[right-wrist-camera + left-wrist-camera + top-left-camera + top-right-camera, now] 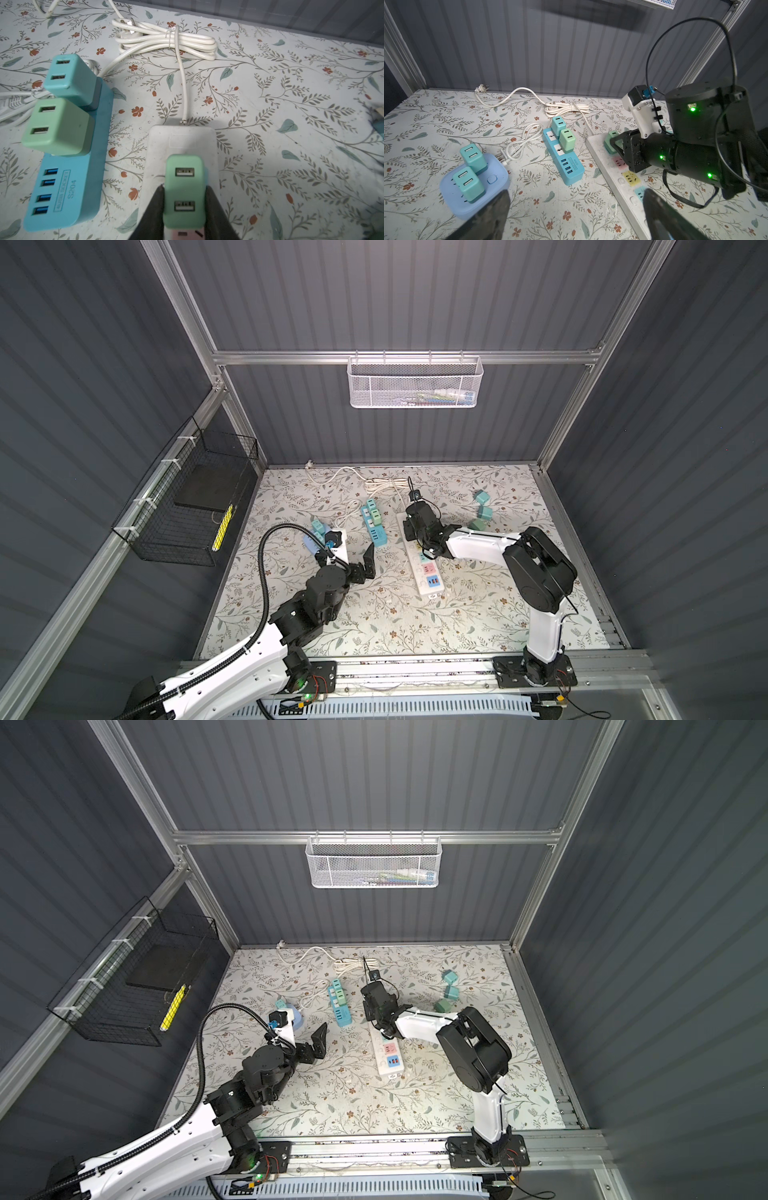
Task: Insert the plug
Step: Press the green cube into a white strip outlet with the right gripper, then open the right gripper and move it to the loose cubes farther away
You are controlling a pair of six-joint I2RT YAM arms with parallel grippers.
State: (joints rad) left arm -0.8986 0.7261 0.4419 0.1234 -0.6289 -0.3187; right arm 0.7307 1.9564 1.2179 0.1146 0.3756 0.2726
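A mint-green two-port plug [184, 191] stands upright on the far end of the long white power strip [180, 141], just beyond its pink socket. My right gripper [184, 188] is shut on the plug, one black finger on each side. The prongs are hidden under the plug body, so how deep they sit I cannot tell. From the left wrist view the plug [610, 141] meets the strip [608, 172] with the right arm partly in front of it. My left gripper [576, 193] hangs open over bare mat between the light-blue hub and the strip, holding nothing. In a top view it [345, 558] is left of the right gripper [411, 526].
A blue power strip [566, 166] carries two plugs. A light-blue hub [475, 187] also carries two. Three loose teal plugs [482, 512] lie at the far right. Coiled white cords [166, 43] lie at the back. A black wire basket [187, 506] hangs on the left wall.
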